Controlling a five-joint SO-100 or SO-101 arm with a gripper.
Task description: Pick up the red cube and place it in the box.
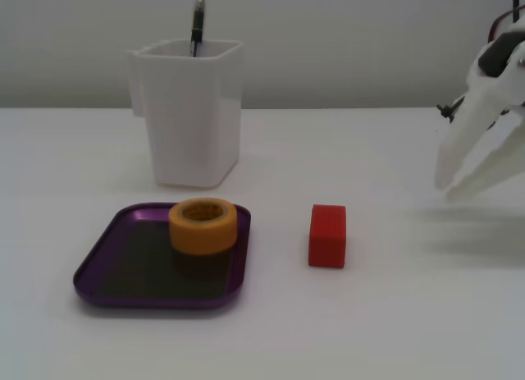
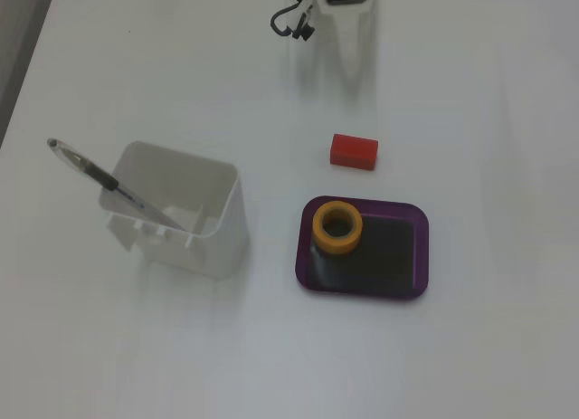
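Observation:
The red cube stands on the white table, just right of the box in a fixed view, and it also shows in the other fixed view. The box is a shallow purple tray with a dark floor, seen in both fixed views. An orange-yellow tape roll sits in one of its corners. My white gripper hangs above the table at the right edge, well apart from the cube. Its fingertips nearly meet and hold nothing. From above, the gripper is at the top, beyond the cube.
A tall white square container with a pen stands behind the tray, and it also shows in the other fixed view. A dark cable loop lies beside the arm.

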